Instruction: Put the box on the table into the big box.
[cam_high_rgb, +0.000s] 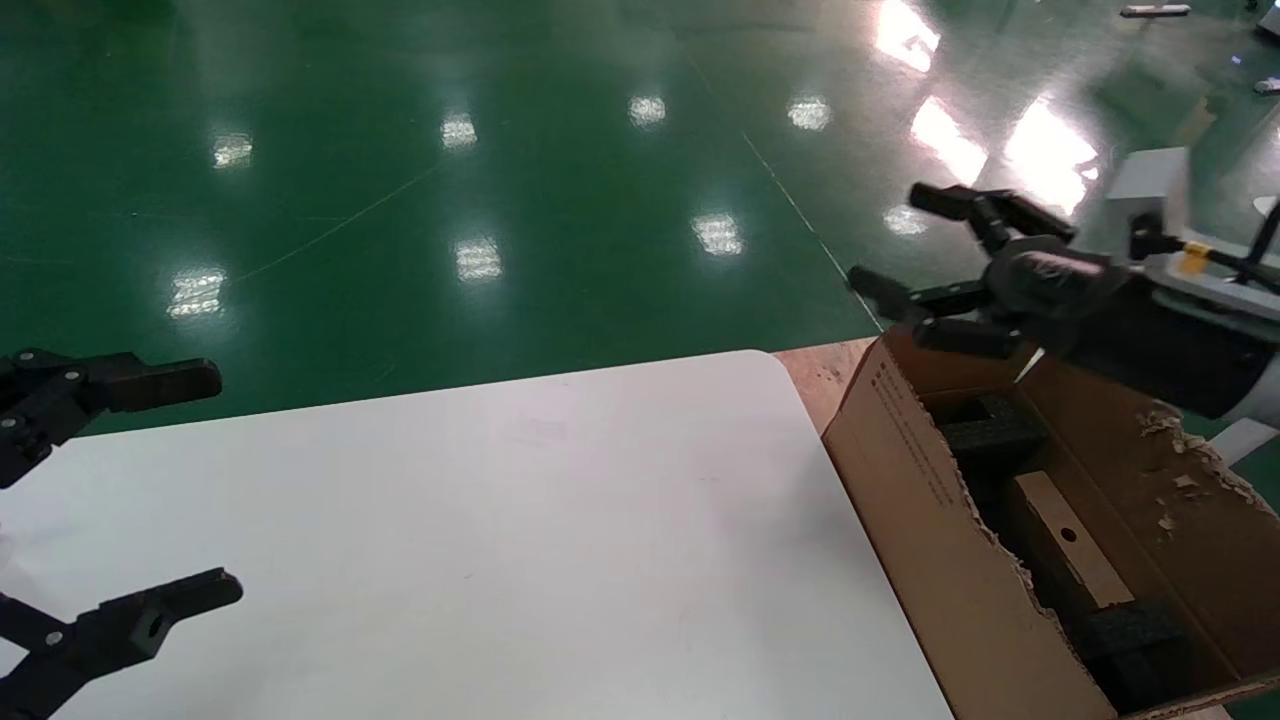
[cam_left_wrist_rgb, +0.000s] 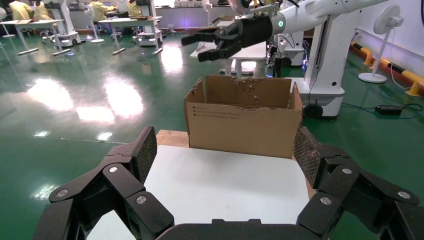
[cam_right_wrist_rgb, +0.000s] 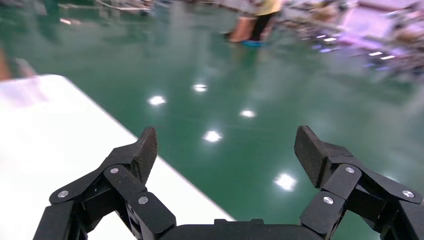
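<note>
The small brown box (cam_high_rgb: 1085, 568), its plain top showing a round hole, lies inside the big box (cam_high_rgb: 930, 520) between black foam blocks (cam_high_rgb: 990, 432). The big box, a torn-edged cardboard carton (cam_left_wrist_rgb: 240, 125), stands just off the right end of the white table (cam_high_rgb: 500, 520). My right gripper (cam_high_rgb: 890, 240) hangs open and empty above the carton's far end, facing the green floor (cam_right_wrist_rgb: 227, 145). At the left end of the table my left gripper (cam_high_rgb: 225, 485) is open with nothing between its fingers (cam_left_wrist_rgb: 227, 150).
The carton rests on a wooden board (cam_high_rgb: 820, 370) beside the table's rounded corner. Green shiny floor (cam_high_rgb: 500, 180) lies beyond the table. A white machine base (cam_left_wrist_rgb: 325, 85) and a fan (cam_left_wrist_rgb: 387, 30) stand behind the carton; work tables and people are far off.
</note>
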